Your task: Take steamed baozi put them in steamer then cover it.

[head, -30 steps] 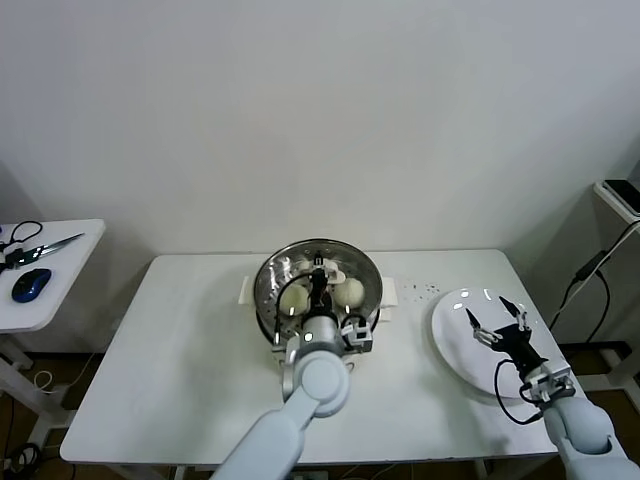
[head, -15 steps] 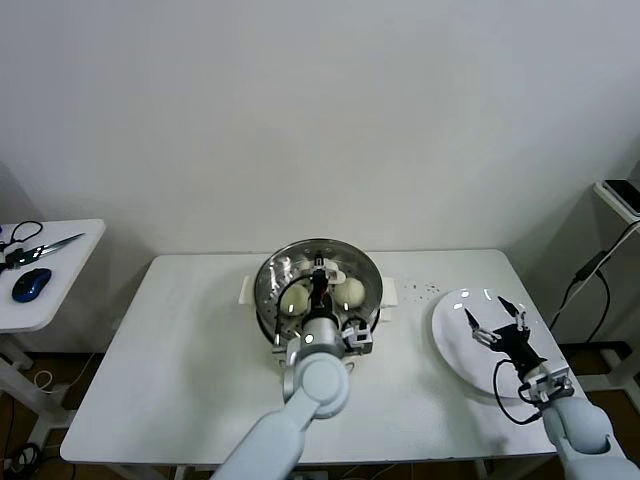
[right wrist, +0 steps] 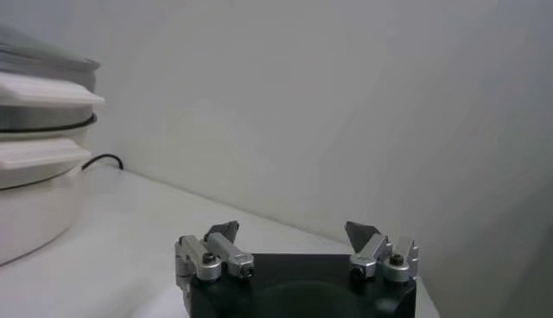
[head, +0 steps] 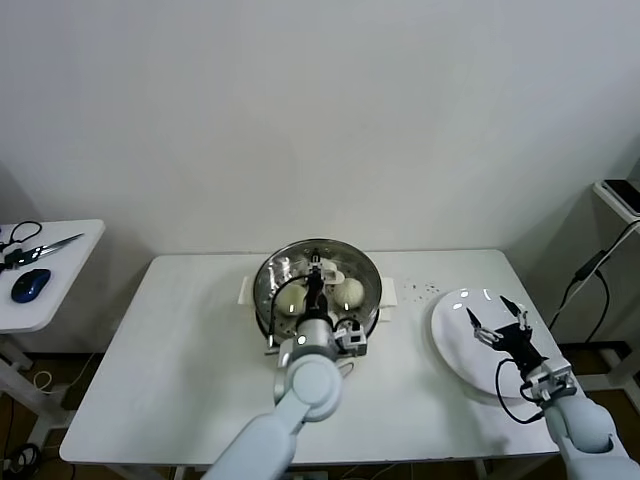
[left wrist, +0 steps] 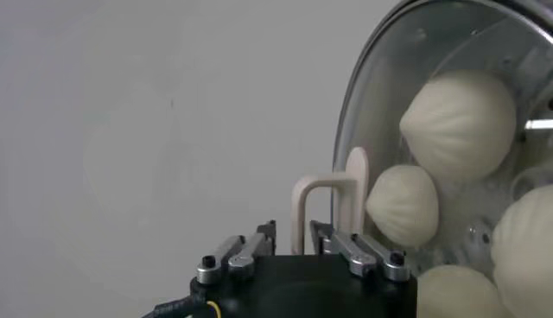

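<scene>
Under clear cover (left wrist: 432,104), cream baozi (left wrist: 458,121).

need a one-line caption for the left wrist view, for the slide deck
Left gripper at the white handle of the glass cover, which sits over cream-white baozi in the steamer.
</scene>
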`<state>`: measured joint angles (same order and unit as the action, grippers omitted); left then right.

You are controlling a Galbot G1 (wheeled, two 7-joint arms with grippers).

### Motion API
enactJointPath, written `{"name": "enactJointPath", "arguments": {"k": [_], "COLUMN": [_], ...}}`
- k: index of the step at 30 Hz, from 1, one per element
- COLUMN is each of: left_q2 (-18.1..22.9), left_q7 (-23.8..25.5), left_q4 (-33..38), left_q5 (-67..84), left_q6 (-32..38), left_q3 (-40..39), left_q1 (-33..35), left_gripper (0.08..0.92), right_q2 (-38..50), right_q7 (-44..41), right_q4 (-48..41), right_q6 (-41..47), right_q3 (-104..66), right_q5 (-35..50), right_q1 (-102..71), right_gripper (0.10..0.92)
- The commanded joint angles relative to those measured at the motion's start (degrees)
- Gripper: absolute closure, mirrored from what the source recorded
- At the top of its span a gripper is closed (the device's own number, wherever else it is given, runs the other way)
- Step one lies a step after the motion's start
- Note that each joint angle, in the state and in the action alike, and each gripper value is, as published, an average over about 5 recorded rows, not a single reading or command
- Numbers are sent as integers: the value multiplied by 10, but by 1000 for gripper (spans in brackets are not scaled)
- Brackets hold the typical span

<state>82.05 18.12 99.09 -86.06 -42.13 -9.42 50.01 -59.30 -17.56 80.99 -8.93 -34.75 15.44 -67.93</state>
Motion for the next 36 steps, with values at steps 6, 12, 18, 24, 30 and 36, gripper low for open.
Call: {"name": "enactJointPath", "arguments": {"k": [6, 12, 18, 24, 30, 36], "left_q2": [-62, -93, -112, -114, -64, -29], "left_q7": [21, -9, -87, -269, -343, -296], "left_q4": [148, 217, 278, 284, 268, 176], "left_q5": [33, 67, 126, 404, 650, 823], "left_q6": [-29, -7, 52, 216, 397, 511], "left_q3": [6, 33, 104, 274, 455, 550], "left_q1": [73, 130, 205, 288, 368, 402], "left_gripper": [454, 281, 182, 177, 177, 177], "right_q2": [1, 1, -1, -8, -18, -28], "right_q7": [9, 14, 18, 19, 19, 15], "right_q4": [12, 19, 33, 49, 61, 78], "right_q6": [57, 63, 71, 68, 65, 63], "right_q3": [-3, -5, -8, -13, -16, -15], "right_q5": [-30, -15, 5, 12, 17, 23], "right_q1": [3, 3, -7, -23, -33, -43], "right_gripper": [203, 203, 203, 203, 203, 203]}}
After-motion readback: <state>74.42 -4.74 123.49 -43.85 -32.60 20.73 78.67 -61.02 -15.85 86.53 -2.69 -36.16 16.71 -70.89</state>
